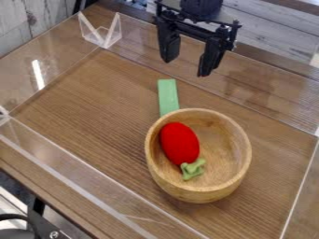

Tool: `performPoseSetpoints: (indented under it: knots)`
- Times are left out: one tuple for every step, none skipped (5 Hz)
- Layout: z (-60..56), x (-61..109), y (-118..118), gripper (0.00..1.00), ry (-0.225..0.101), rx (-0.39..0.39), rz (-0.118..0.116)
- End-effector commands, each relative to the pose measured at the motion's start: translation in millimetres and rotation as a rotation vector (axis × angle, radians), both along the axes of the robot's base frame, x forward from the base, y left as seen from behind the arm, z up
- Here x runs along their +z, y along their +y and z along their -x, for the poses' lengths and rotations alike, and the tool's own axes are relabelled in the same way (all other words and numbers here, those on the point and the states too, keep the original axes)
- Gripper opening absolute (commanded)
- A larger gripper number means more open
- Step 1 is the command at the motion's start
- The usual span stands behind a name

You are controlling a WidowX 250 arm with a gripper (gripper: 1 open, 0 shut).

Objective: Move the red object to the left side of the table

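Gripper open and empty, arm cropped above; bowl hides green block's near end

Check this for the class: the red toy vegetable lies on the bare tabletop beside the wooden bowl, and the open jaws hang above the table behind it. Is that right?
Not quite. The camera view shows the red toy vegetable lying inside the wooden bowl, not beside it on the tabletop. The rest holds: the gripper hangs behind the bowl, jaws open.
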State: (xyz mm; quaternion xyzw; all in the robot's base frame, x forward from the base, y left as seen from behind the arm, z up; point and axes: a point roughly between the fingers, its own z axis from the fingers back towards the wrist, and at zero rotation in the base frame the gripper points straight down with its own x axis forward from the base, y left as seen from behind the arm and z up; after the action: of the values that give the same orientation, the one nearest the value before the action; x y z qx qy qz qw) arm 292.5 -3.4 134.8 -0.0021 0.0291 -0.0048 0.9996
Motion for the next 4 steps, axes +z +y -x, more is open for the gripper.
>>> performPoseSetpoints:
  knots:
    - [16.3, -11.0, 5.8, 1.0, 0.03, 0.099, 0.004]
    - [37.6, -28.4, 10.8, 1.0, 0.038, 0.268, 0.03]
    - [49.7, -39.9, 7.1, 0.0, 0.007, 0.511, 0.057]
    - [59.1, -48.6, 4.2, 1.0, -0.032, 0.733, 0.084]
